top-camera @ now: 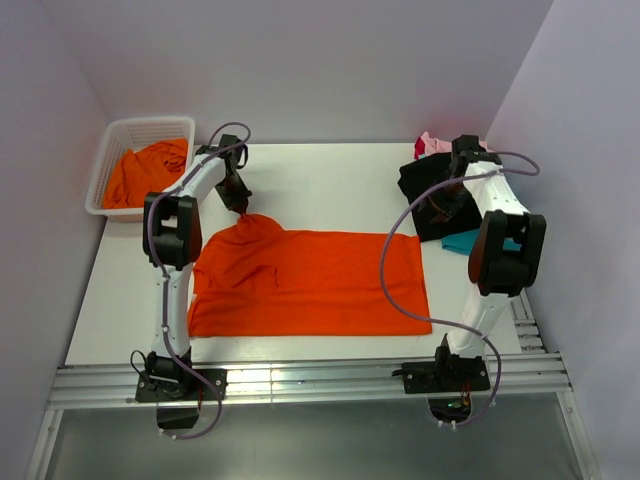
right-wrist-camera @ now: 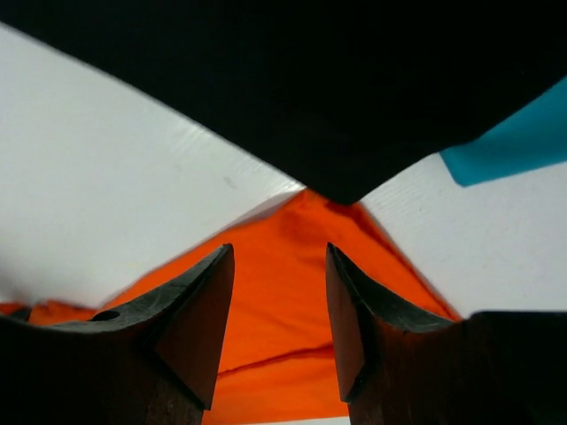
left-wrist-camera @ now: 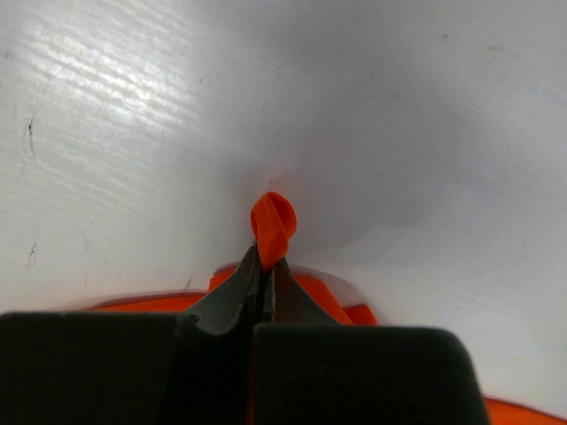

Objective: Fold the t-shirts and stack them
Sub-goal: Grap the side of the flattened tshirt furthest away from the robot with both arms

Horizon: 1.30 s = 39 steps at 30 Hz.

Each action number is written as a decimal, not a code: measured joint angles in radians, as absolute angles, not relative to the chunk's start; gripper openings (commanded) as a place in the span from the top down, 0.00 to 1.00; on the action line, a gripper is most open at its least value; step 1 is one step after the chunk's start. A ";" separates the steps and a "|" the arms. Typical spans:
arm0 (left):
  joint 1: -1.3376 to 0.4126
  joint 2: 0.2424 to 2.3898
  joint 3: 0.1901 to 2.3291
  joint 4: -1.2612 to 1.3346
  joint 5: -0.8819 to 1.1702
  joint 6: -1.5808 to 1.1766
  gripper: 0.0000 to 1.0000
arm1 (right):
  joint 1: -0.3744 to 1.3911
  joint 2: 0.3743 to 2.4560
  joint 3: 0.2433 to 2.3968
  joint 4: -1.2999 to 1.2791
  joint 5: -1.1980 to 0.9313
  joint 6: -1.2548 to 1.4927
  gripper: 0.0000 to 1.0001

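Note:
A bright orange t-shirt (top-camera: pixel 310 282) lies spread across the middle of the white table. My left gripper (top-camera: pixel 241 207) is shut on its far left corner; a pinched orange fold (left-wrist-camera: pixel 273 226) sticks out past the closed fingertips. My right gripper (top-camera: pixel 437 212) is open and empty, hovering over the shirt's far right corner (right-wrist-camera: pixel 306 266), right by the black shirt (right-wrist-camera: pixel 292 97). A stack with black (top-camera: pixel 425 190), pink (top-camera: pixel 432 145) and teal (top-camera: pixel 472 242) shirts lies at the far right.
A white mesh basket (top-camera: pixel 112 165) at the far left holds more orange shirts (top-camera: pixel 148 172). Walls close in the table on the left, back and right. A metal rail (top-camera: pixel 300 382) runs along the near edge.

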<state>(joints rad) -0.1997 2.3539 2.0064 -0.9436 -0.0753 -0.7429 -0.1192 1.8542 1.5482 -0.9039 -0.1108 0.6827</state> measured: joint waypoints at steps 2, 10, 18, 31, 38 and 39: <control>-0.200 2.344 1.990 -0.947 -0.074 -0.738 1.00 | -0.115 1.893 1.547 -0.902 -0.099 0.686 0.45; -0.201 2.329 1.978 -0.960 -0.065 -0.709 1.00 | -0.072 1.965 1.525 -0.881 -0.053 0.695 0.40; -0.201 2.309 1.973 -0.966 -0.062 -0.680 1.00 | -0.043 2.039 1.526 -0.879 -0.007 0.704 0.41; -0.193 2.299 1.934 -0.949 -0.048 -0.661 1.00 | -0.039 2.069 1.524 -0.878 0.046 0.712 0.52; -0.163 2.299 1.925 -0.944 -0.038 -0.649 1.00 | -0.021 2.069 1.524 -0.884 0.069 0.713 0.59; -0.160 2.299 1.925 -0.944 -0.038 -0.648 1.00 | -0.015 2.069 1.524 -0.885 0.075 0.713 0.59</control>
